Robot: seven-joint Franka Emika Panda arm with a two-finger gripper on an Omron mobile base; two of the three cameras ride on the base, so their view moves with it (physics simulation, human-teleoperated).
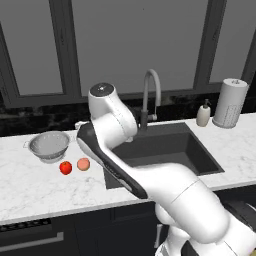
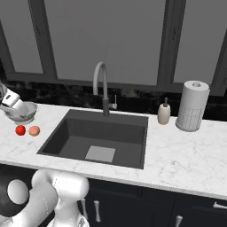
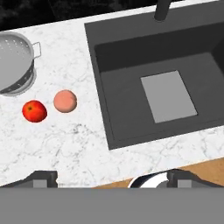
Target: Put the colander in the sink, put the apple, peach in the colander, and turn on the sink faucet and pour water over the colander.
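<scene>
White marble-patterned table (image 1: 30, 187) is carrying everything here, with the dark grey sink (image 1: 197, 150) sunk into it and a lighter grey square (image 3: 168, 96) lying flat at the basin's bottom. Left of the sink, the silvery perforated colander (image 1: 49, 145) is sitting upright on the table, well clear of the basin. Just in front of it the bright red apple (image 1: 65, 167) and the pale orange-pink peach (image 1: 83, 164) are resting side by side on the marble, close together but not touching, the peach nearer the sink. Neither fruit is touching the colander.

Behind the sink, the grey gooseneck sink faucet (image 1: 150, 95) is standing on its dark base, its arched spout curving over the back of the basin; no water is showing. To its right a small white soap dispenser (image 1: 203, 114) and a paper towel roll (image 1: 230, 103) are standing near each other on the table against the dark backsplash.

The white arm is folding across the left part of the sink in the left base view. In the hand view the jaws (image 3: 112, 178) are hanging high above the table's front edge, spread wide apart and grasping nothing, looking down on the fruits, colander and basin.
</scene>
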